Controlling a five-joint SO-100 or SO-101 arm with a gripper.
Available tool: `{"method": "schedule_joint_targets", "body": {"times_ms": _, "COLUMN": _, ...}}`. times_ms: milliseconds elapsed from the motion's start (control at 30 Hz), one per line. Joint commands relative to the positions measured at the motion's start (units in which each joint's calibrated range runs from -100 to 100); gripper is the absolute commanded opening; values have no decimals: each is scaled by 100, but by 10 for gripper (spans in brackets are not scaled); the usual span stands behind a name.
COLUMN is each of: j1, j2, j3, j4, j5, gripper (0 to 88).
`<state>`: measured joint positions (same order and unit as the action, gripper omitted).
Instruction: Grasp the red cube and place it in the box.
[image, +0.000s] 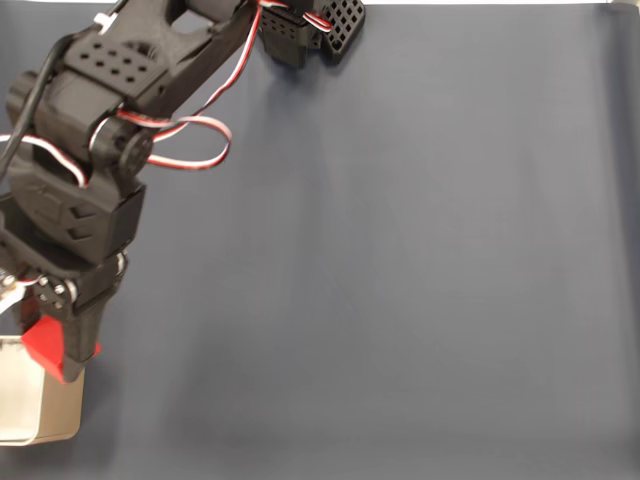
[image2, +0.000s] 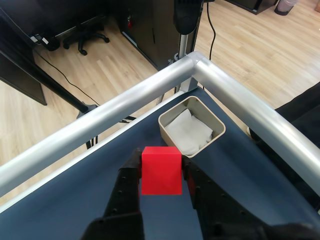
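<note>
The red cube (image2: 161, 170) is clamped between the two black fingers of my gripper (image2: 161, 172), held above the dark blue table. In the fixed view the same red cube (image: 46, 347) shows at the tip of the gripper (image: 50, 350), at the lower left, right over the edge of the box (image: 40, 418). In the wrist view the tan box (image2: 214, 122) lies just beyond the cube, near the table corner, with white paper lining its inside. The cube hangs short of the box opening there.
A silver metal rail (image2: 125, 102) frames the table corner just behind the box. The black arm (image: 90, 150) with red and white wires fills the upper left of the fixed view. A wide stretch of dark mat (image: 400, 280) lies to the right.
</note>
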<state>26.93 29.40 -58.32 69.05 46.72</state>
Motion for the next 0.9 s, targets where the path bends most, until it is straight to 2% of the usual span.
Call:
{"method": "schedule_joint_targets", "body": {"times_ms": 0, "j1": 105, "j2": 180, "j3": -719, "j4": -143, "j5": -68, "gripper": 0}}
{"method": "schedule_joint_targets", "body": {"times_ms": 867, "j1": 603, "j2": 1298, "j3": -1239, "j4": -1692, "j5": -127, "gripper": 0}}
